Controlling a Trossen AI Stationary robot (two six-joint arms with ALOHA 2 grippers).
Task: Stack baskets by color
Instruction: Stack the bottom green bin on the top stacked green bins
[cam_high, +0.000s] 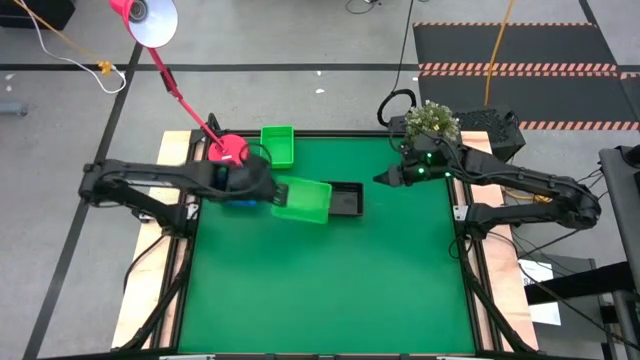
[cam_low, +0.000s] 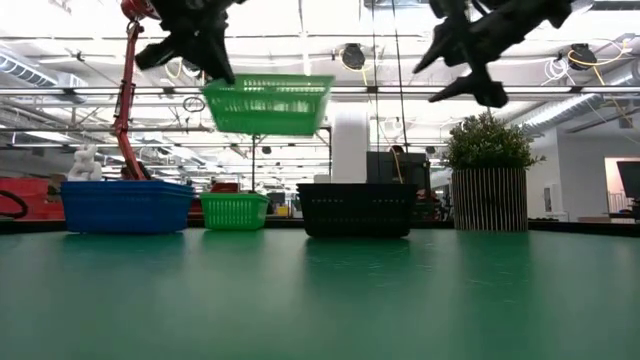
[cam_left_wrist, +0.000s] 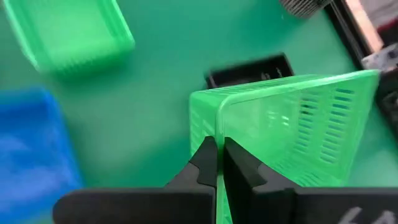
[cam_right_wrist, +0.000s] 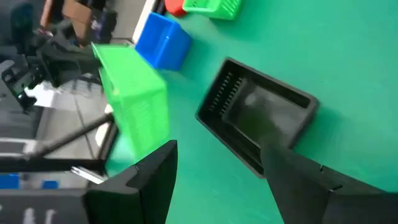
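- The left gripper (cam_high: 283, 192), left of centre in the high view, has its fingers pinched onto the thin rim of a green basket (cam_high: 303, 201). In the low view that basket hangs well above the mat, upper centre-left.
- Risk: the hold is on one edge only, so the basket tilts. I judge it could swing, twist in the pinch or slip out during a fast move.
- Risk: its path to the other green basket (cam_high: 278, 145), in the upper middle of the high view, passes the blue basket (cam_low: 127, 206) and the pink lamp base (cam_high: 228, 150). A low carry could knock either one.
- The black basket (cam_high: 346, 199) sits on the green mat (cam_high: 330, 290) just right of the lifted one, partly under it in the high view. A drop could land on it.
- The right gripper (cam_high: 381, 179) hovers right of centre, fingers spread and empty, near the potted plant (cam_high: 431, 119).
- Count by visible piles: two green spots, one blue, one black. How many are nested in each pile I cannot tell.
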